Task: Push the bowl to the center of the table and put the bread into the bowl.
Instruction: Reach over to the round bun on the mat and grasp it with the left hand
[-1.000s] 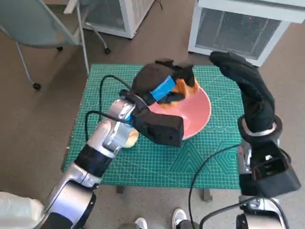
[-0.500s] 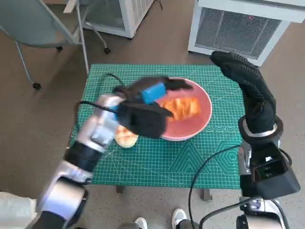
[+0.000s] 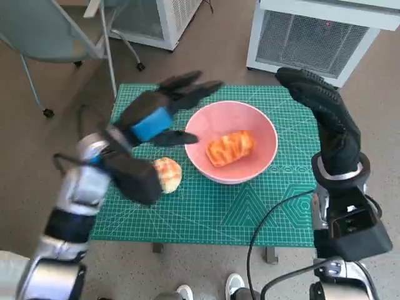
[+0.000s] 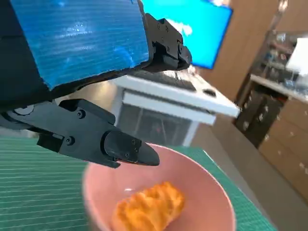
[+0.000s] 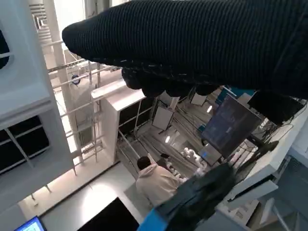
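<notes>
head view: a pink bowl (image 3: 232,142) sits near the middle of the green surface (image 3: 250,206), holding a soft, light bread (image 3: 229,147), best cupped by its sides. the left hand (image 3: 153,112) hovers beside the bowl, fingers spread, empty. the right hand (image 3: 322,106) is raised past the bowl's other side, fingers extended together, empty.

left wrist view: black fingers (image 4: 96,137) hang above the bowl's rim, bread inside.

right wrist view: the glove's dark band shows above the room beyond.

Brown floor (image 3: 56,134) is showing around a green mat (image 3: 250,206); two white cabinets (image 3: 325,37) and a grey chair (image 3: 44,31) are standing beyond the fingertips.
</notes>
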Controlling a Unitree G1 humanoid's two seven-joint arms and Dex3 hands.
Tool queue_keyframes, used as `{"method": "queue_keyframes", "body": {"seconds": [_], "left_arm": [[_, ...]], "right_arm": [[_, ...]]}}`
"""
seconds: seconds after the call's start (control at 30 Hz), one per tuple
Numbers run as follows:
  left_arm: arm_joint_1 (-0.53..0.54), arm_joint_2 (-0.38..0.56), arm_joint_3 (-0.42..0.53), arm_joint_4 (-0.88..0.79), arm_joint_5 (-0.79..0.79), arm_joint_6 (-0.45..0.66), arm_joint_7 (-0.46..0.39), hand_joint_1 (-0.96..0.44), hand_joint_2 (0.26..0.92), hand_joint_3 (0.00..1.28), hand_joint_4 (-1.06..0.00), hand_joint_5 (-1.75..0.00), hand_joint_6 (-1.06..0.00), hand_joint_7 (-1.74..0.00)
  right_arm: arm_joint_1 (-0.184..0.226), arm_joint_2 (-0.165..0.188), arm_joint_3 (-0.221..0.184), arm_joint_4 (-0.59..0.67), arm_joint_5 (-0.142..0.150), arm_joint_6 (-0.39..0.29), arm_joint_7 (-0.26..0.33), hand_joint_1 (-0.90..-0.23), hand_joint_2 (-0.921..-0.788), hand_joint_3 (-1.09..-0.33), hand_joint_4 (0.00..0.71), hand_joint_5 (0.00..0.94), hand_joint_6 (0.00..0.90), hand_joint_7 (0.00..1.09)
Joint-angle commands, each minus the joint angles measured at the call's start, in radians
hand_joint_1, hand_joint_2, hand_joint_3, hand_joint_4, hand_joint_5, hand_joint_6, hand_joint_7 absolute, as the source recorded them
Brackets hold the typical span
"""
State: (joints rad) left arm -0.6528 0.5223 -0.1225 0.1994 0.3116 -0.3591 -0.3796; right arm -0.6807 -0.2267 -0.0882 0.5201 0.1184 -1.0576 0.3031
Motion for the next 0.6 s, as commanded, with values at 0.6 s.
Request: {"method": "queue_keyframes", "body": {"seconds": [0.6], "left_arm": [[0.23, 0.165, 0.109, -0.105, -0.088, 0.054, -0.113, -0.33, 0.882, 0.0, -0.3, 0.0, -0.43, -0.02]], "right_arm": [[-0.008, 0.009, 0.014, 0.051, 0.028, -0.014, 0.013, -0.558, -0.921, -0.804, 0.271, 0.001, 0.092, 0.46]]}}
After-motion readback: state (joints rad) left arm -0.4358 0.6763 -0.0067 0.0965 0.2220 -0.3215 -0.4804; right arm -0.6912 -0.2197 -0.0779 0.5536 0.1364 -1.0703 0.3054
